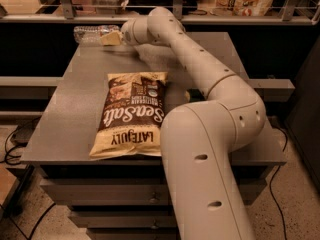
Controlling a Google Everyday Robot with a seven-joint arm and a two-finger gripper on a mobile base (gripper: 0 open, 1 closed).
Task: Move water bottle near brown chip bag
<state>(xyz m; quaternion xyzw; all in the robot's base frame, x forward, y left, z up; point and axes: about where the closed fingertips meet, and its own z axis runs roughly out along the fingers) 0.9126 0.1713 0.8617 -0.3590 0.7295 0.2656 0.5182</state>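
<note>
Rearward — jaws at water bottle (pixel 88 34), grey table (pixel 67 111).

Bottle (pixel 89 34) lying at gripper (pixel 110 37), bag (pixel 131 115) flat ctr

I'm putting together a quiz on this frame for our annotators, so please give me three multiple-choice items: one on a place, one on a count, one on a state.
1. Where on the table is the water bottle?
A. front right corner
B. far left corner
C. dead centre

2. How many chip bags are on the table?
A. three
B. two
C. one

3. How does the brown chip bag sit?
A. flat, print up
B. standing upright
C. folded in half

Answers:
1 B: the bottle lies at the far left corner, with the tool right at it.
2 C: only one bag shows on the tabletop.
3 A: its "Sea Salt" face is turned up and it lies flat on the table.
</note>
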